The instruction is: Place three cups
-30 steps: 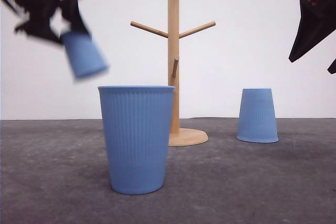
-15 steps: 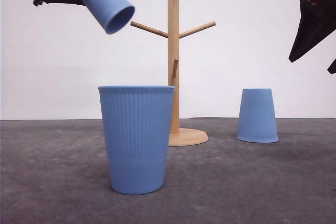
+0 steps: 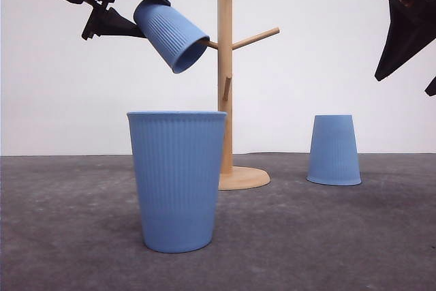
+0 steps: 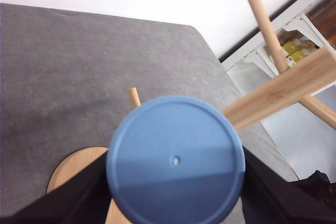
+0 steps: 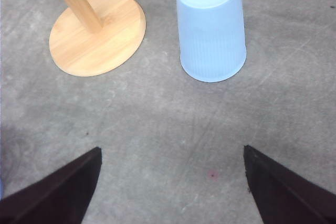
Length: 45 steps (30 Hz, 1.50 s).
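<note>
My left gripper (image 3: pixel 136 8) is high at the upper left, shut on a light-blue ribbed cup (image 3: pixel 170 34). The cup is tilted with its mouth down and to the right, at the tip of the wooden stand's (image 3: pixel 225 100) left peg. In the left wrist view the cup's flat base (image 4: pixel 176 161) sits between black fingers (image 4: pixel 68 198), with the stand's post (image 4: pixel 283 90) behind it. A second cup (image 3: pixel 177 182) stands upright in the foreground. A third cup (image 3: pixel 334 149) rests upside down at the right, also seen below my open right gripper (image 5: pixel 173 182) as an inverted cup (image 5: pixel 210 24).
The stand's round base (image 5: pixel 97 32) lies on the grey mat (image 3: pixel 306 236) just left of the inverted cup. My right gripper (image 3: pixel 409 32) hangs high at the right edge. More pegs (image 3: pixel 255 37) stick out from the post. A white shelf unit (image 4: pixel 294 40) stands beyond the table edge.
My left gripper has swung the held cup rightward and lower, turning its mouth toward the stand's left peg. The right arm and the two cups on the mat have not moved.
</note>
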{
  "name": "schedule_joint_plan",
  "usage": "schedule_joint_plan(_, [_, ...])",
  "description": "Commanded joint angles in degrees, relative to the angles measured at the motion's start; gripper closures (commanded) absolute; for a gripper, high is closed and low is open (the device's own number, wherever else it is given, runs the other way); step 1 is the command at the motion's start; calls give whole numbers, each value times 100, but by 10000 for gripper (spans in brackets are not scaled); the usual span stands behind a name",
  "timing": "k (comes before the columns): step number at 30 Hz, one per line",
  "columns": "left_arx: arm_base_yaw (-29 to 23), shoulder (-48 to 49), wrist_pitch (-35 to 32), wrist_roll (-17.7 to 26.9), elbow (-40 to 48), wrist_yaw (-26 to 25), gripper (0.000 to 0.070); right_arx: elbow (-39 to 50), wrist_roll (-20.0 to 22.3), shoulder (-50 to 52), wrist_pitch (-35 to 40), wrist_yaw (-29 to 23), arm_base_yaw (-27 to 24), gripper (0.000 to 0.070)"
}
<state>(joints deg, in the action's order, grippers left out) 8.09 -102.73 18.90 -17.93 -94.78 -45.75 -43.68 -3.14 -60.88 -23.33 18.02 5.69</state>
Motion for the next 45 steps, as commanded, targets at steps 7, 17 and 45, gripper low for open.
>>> schedule_joint_plan(7, [25,-143,-70,-17,-122,27,62,-101,59,-50,-55,17,22,153])
schedule_joint_plan(17, [0,-142,-87,3,-135,27,63,-101,66,-50,-78,12,22,153])
schedule_joint_plan(45, [-568,208,6159,2451,-3578,4187,191,-264,60,-1573,1879,33,131,27])
